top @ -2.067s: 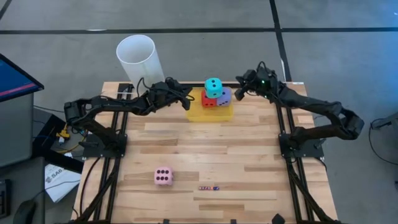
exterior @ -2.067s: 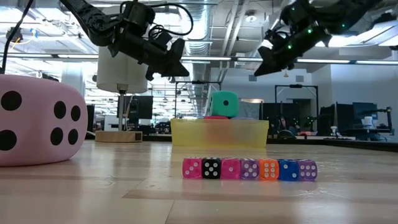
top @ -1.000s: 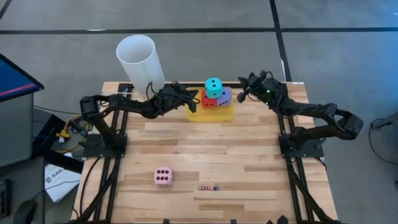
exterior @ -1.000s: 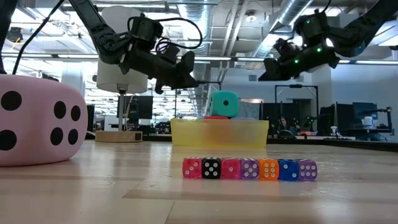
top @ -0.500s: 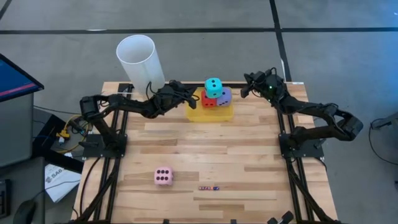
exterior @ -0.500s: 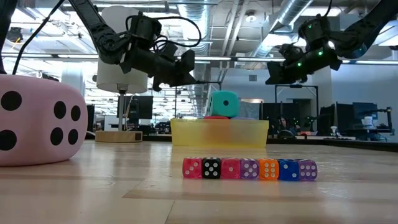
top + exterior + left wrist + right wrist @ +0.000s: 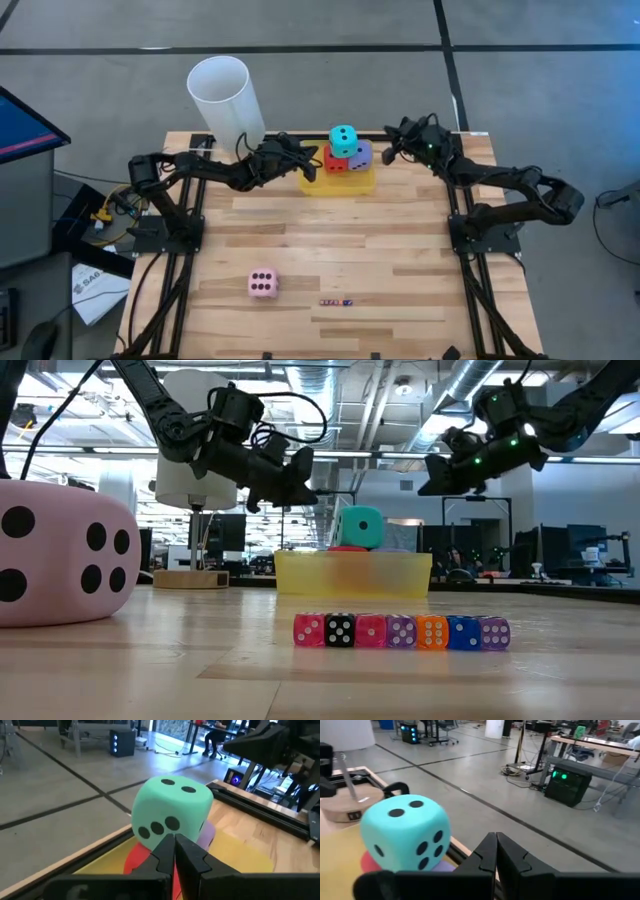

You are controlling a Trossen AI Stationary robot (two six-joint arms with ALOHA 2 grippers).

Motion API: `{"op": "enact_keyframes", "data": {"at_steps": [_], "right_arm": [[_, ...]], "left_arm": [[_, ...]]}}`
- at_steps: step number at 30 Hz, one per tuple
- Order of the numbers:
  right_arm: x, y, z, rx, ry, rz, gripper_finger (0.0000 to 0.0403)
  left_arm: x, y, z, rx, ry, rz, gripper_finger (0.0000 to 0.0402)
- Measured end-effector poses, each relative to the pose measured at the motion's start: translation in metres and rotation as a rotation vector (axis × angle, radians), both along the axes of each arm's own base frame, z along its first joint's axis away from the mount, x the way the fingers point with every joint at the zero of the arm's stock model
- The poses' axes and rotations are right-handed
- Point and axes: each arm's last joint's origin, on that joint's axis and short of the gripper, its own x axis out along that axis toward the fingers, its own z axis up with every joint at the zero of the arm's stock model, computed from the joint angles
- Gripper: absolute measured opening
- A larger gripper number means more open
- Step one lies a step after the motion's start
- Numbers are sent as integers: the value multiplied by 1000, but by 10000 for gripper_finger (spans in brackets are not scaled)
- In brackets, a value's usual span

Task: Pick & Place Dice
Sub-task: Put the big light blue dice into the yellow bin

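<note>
A yellow tray [image 7: 338, 180] stands at the table's far middle. In it sit a red die [image 7: 334, 160] and a purple die [image 7: 361, 154], and a cyan die [image 7: 343, 139] rests on top of the two. A pink die [image 7: 262, 284] sits on the wood near the front left. My left gripper [image 7: 308, 158] hovers shut just left of the stack, pointing at the cyan die [image 7: 172, 812]. My right gripper [image 7: 384, 152] hovers shut just right of it, with the cyan die [image 7: 405, 837] ahead of it. Both are above the tray [image 7: 350, 573] and touch nothing.
A tall white tube [image 7: 225, 95] stands at the table's far left corner. A row of tiny dice [image 7: 336, 301] lies near the front edge. Bare wood lies between the tray and the pink die [image 7: 62, 555].
</note>
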Motion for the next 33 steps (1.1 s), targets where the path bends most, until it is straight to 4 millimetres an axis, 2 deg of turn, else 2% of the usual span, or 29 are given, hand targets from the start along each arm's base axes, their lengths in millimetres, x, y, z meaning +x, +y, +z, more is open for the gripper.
{"op": "enact_keyframes", "data": {"at_steps": [5, 10, 14, 21, 27, 33], "right_arm": [[4, 0, -6, 31, 5, 98, 1], [4, -14, -22, 119, -17, 207, 1], [8, -28, -30, 194, -44, 270, 1], [23, -45, -25, 182, -4, 294, 0], [34, -58, -26, 245, 68, 294, 0], [34, -66, -26, 242, 80, 281, 0]], "left_arm": [[0, 0, 2, 8, -22, 11, 3], [2, 2, -2, -4, -51, 40, 3], [9, 3, -14, -5, -90, 37, 3], [21, 8, -32, -4, -89, 38, 3], [32, 14, -32, 41, -67, 33, 3], [31, 25, -32, 32, -42, 62, 3]]}}
